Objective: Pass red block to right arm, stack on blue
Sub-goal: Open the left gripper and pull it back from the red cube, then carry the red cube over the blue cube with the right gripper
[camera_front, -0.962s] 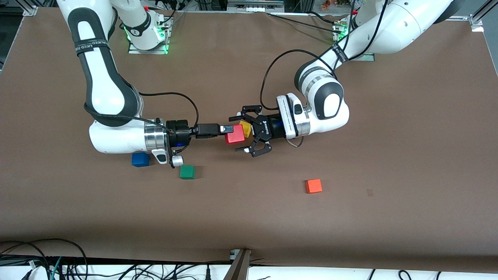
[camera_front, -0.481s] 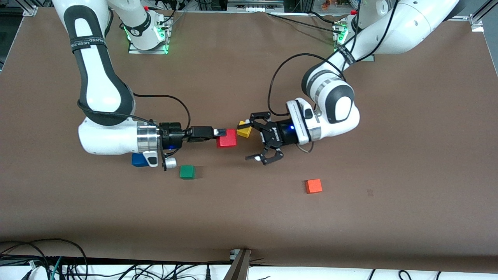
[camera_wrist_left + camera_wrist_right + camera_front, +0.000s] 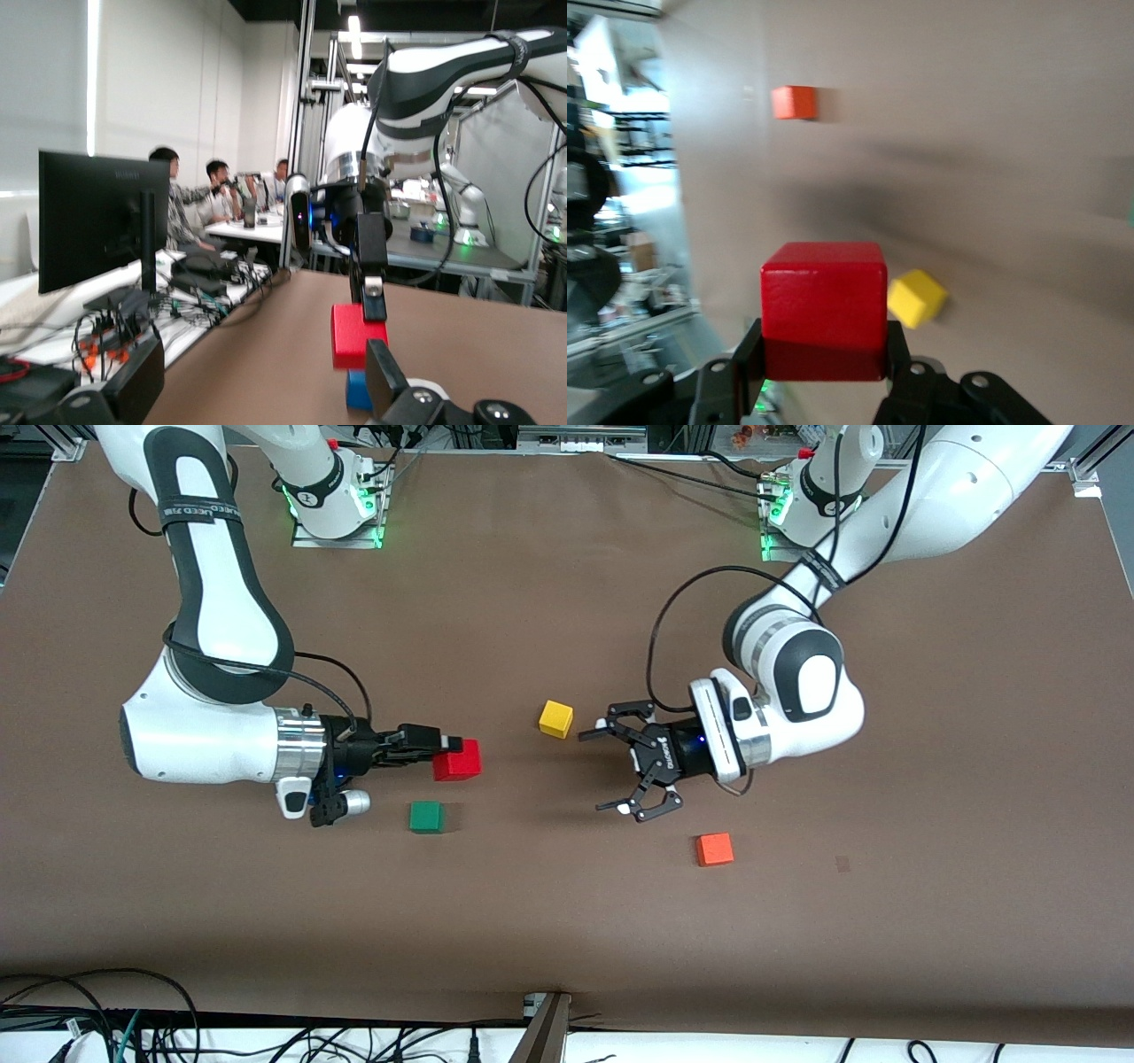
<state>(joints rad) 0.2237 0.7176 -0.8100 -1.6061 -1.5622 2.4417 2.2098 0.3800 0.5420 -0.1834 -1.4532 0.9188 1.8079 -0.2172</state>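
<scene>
My right gripper (image 3: 454, 749) is shut on the red block (image 3: 457, 760) and holds it above the table, close to the green cube. In the right wrist view the red block (image 3: 824, 305) fills the space between the two fingers (image 3: 749, 363). The blue cube (image 3: 359, 390) shows only in the left wrist view, on the table below the held red block (image 3: 354, 335). In the front view the right arm's wrist covers it. My left gripper (image 3: 604, 771) hangs open and empty beside the yellow cube.
A green cube (image 3: 426, 816) lies nearer the front camera than the red block. A yellow cube (image 3: 555, 718) sits mid-table. An orange cube (image 3: 714, 849) lies near the left gripper, nearer the camera. Cables run along the table's near edge.
The right gripper has carried the red block away toward the right arm's end of the table. The left gripper has drawn back toward its own end, still open, uncovering the yellow cube.
</scene>
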